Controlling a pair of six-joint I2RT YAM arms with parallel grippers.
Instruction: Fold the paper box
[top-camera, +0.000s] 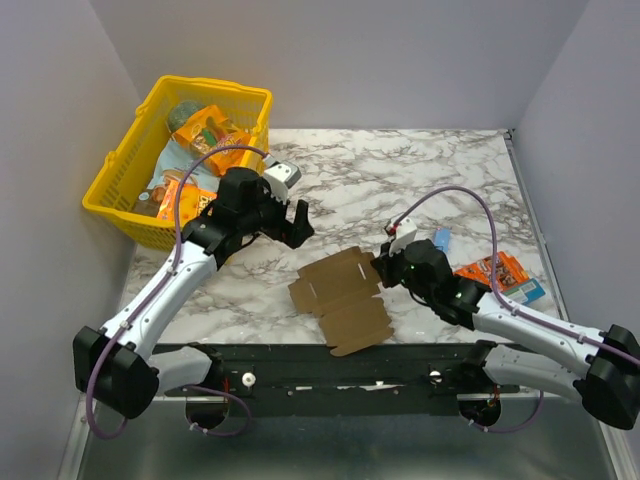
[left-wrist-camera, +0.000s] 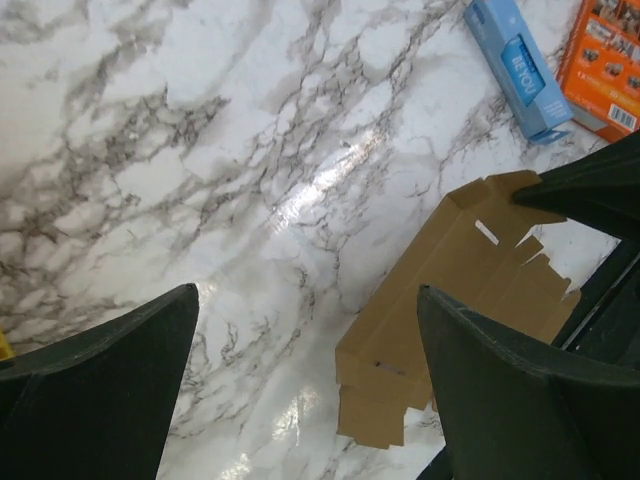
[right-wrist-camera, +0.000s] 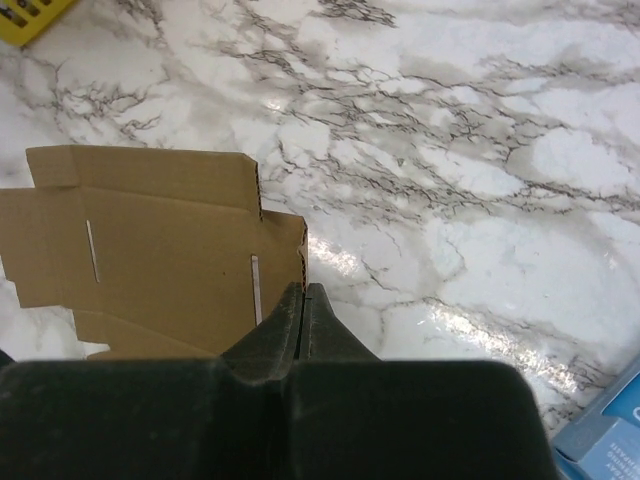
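The paper box (top-camera: 340, 300) is a flat brown cardboard cut-out with flaps and slots, held up over the marble table near the front edge. My right gripper (top-camera: 383, 266) is at its right edge. In the right wrist view the gripper (right-wrist-camera: 303, 288) is shut, with the edge of the cardboard (right-wrist-camera: 160, 250) running in between the fingertips. My left gripper (top-camera: 298, 222) hovers open behind and to the left of the cardboard, apart from it. In the left wrist view the gripper (left-wrist-camera: 308, 295) spans bare marble, with the box (left-wrist-camera: 450, 290) near its right finger.
A yellow basket (top-camera: 110, 185) full of snack packets stands at the back left. An orange printed packet (top-camera: 495, 272) lies to the right of the right gripper. The left wrist view shows the orange packet (left-wrist-camera: 605, 60) beside a slim blue packet (left-wrist-camera: 515, 65).
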